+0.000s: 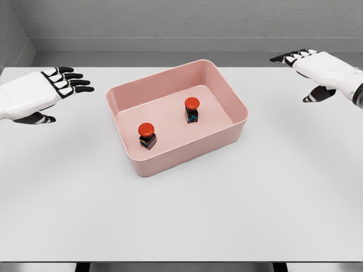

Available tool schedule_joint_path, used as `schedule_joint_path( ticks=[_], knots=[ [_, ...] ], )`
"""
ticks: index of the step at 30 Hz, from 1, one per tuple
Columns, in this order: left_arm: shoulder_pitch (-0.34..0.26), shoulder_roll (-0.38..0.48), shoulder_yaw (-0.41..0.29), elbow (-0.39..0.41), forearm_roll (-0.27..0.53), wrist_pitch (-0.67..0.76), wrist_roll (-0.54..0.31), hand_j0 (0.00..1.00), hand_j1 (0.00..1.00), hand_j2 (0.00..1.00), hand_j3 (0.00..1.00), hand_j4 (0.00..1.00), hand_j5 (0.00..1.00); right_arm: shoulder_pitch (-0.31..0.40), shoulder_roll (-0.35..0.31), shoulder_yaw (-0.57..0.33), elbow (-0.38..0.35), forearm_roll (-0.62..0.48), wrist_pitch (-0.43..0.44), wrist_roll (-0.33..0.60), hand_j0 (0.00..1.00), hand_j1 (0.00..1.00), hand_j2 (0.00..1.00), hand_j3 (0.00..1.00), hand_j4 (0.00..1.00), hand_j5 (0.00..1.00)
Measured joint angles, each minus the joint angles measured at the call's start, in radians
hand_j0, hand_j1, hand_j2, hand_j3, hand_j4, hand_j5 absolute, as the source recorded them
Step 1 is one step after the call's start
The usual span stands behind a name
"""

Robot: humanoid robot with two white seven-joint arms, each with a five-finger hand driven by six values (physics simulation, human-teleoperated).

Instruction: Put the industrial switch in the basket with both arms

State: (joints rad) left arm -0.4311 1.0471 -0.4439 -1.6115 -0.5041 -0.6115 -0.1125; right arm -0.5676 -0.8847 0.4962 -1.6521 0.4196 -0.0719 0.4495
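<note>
Both hands clear, both switches resting in the basket.

The white left hand (42,93) and white right hand (317,71) hover with fingers spread, holding nothing, well apart from the shallow pink plastic basket (227,85) on the white table (181,221). Two red-capped, black-bodied industrial switches (147,136) (191,110) stand upright inside, so the placing looks finished; the best move is to keep both arms wide and avoid knocking the rim.

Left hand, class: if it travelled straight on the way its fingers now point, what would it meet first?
Probably the pink plastic basket, near its upper left rim. The left hand, open, points right across the white table. Its height above the table is unclear, so it might pass over the rim.
</note>
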Motion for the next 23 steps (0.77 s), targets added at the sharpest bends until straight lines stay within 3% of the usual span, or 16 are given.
schedule_joint_path(
  ticks=[2,5,10,23],
  knots=[
    [0.000,0.000,0.000,0.000,0.000,0.000,0.000,1.00,1.00,1.00,1.00,1.00,1.00,0.020,-0.012,-0.001,-0.002,-0.001,-0.040,-0.002,1.00,1.00,1.00,1.00,1.00,1.00],
    [0.000,0.001,0.000,0.001,-0.001,0.000,-0.001,1.00,1.00,1.00,1.00,1.00,1.00,0.110,-0.030,-0.037,0.000,-0.001,-0.080,-0.004,1.00,1.00,1.00,1.00,1.00,1.00],
    [0.000,0.001,0.000,0.001,-0.001,0.000,-0.001,1.00,1.00,1.00,1.00,1.00,1.00,0.117,-0.045,-0.082,-0.003,-0.001,-0.114,-0.005,1.00,1.00,1.00,1.00,1.00,1.00],
    [0.000,0.001,0.000,0.001,-0.001,0.000,-0.002,1.00,1.00,1.00,1.00,1.00,1.00,0.121,-0.048,-0.091,-0.007,-0.001,-0.122,-0.005,1.00,1.00,1.00,1.00,1.00,1.00]
  ],
)
